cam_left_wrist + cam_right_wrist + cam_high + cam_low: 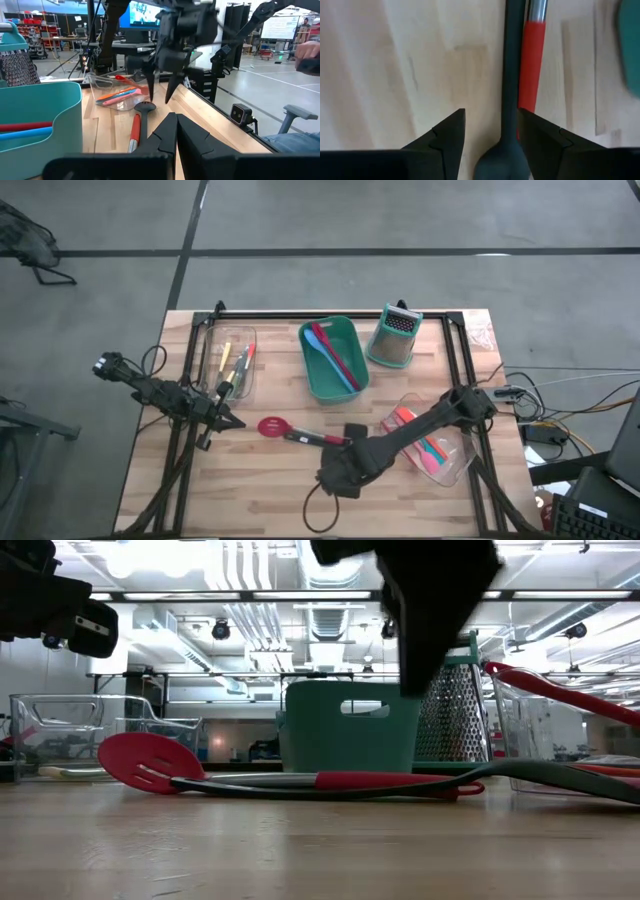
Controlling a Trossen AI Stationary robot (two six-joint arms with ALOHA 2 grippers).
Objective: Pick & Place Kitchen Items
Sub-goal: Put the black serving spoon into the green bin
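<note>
The right gripper (pixel 490 132) hangs low at the centre-bottom of the overhead frame, fingers partly open and gripping nothing, straddling two handles lying side by side: a dark grey silicone spoon (pixel 509 90) and a red-handled slotted spatula (pixel 290 431). To lift only one, it should centre over a single handle before closing, or both may pinch together. The teal plastic bin (pixel 333 360) lies above in that frame. The left gripper (pixel 176 137) waits at left, pressed closed and empty.

No words, labels, brands or numbers can be read anywhere; the bright screen (pixel 145 14) in the room behind shows only unreadable shapes.
</note>
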